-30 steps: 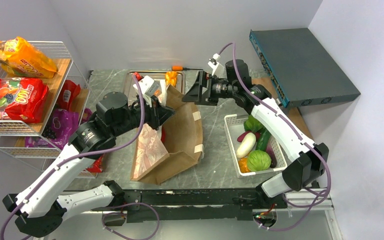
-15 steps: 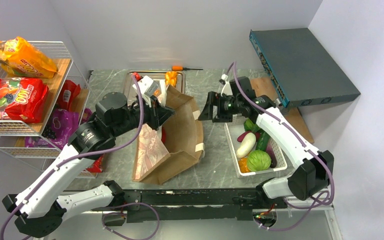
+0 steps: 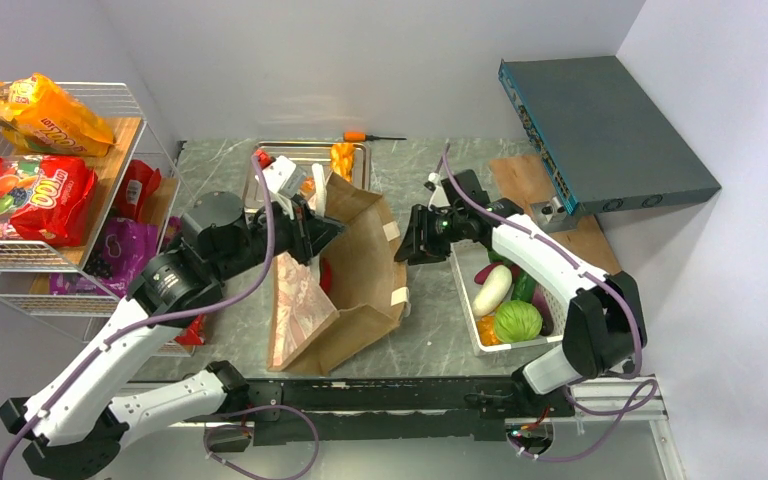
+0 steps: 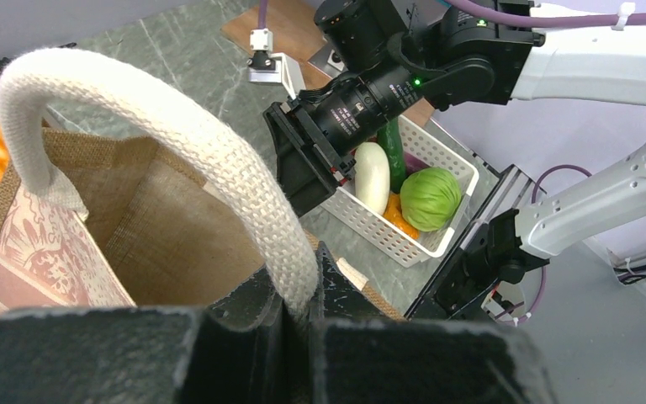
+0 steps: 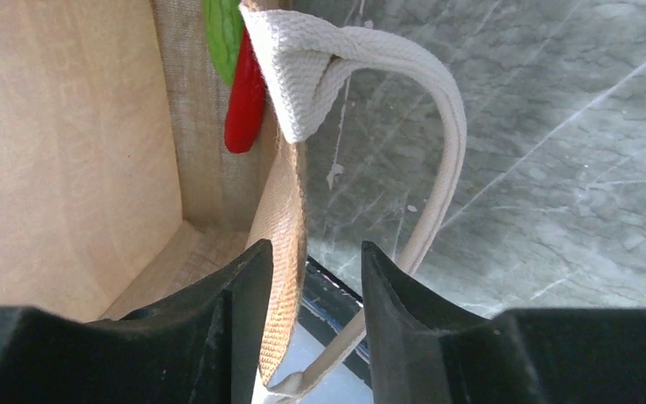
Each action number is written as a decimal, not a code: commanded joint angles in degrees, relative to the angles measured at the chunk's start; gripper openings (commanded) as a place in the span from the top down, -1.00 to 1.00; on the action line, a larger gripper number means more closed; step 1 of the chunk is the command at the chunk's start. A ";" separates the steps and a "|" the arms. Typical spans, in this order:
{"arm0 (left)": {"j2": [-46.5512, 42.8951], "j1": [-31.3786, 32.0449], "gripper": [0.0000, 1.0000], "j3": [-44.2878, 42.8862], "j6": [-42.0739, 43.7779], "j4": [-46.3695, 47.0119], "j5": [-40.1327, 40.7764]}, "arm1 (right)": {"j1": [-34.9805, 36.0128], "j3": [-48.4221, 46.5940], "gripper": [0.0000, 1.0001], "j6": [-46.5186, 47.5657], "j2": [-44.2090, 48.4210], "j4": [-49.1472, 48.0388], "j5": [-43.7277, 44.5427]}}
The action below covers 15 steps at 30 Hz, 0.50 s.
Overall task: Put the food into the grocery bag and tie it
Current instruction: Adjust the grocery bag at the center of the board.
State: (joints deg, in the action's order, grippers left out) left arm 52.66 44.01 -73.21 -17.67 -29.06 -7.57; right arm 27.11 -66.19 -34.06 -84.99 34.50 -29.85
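The brown grocery bag (image 3: 365, 265) lies open in the middle of the table. My left gripper (image 4: 299, 295) is shut on its white loop handle (image 4: 160, 139) and holds that side up. My right gripper (image 5: 307, 273) is at the bag's right rim (image 5: 282, 210), jaws apart. The rim and the other white handle (image 5: 446, 126) pass between them, the rim against the left finger. Inside the bag lies a red chili (image 5: 244, 101). Orange (image 3: 40, 110) and red (image 3: 25, 195) snack packets sit on the left rack. A green vegetable (image 3: 517, 320) lies in the basket.
A white basket (image 3: 463, 285) of vegetables stands right of the bag. A wire rack (image 3: 130, 130) is at the left, a metal tray (image 3: 290, 152) with an orange piece (image 3: 342, 157) behind the bag. A screwdriver (image 3: 365, 135) and a grey box (image 3: 600, 130) lie at the back.
My right gripper has come down from the back of the table to the bag's right rim, and its jaws have narrowed around rim and handle. My left gripper keeps its hold.
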 commanded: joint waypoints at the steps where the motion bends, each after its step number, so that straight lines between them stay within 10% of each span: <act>1: -2.46 -0.06 1.00 0.48 -0.52 3.64 1.23 | 0.92 -0.64 0.12 -1.08 -0.54 -4.12 -2.82; 15: -4.65 -0.07 1.00 2.08 -1.11 3.26 2.53 | 2.72 -1.83 1.00 0.16 -2.99 -3.39 -5.40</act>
State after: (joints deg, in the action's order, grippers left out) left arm 49.54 44.01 -70.48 -18.31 -29.04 -6.20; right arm 29.43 -66.17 -35.00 -87.61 31.14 -34.02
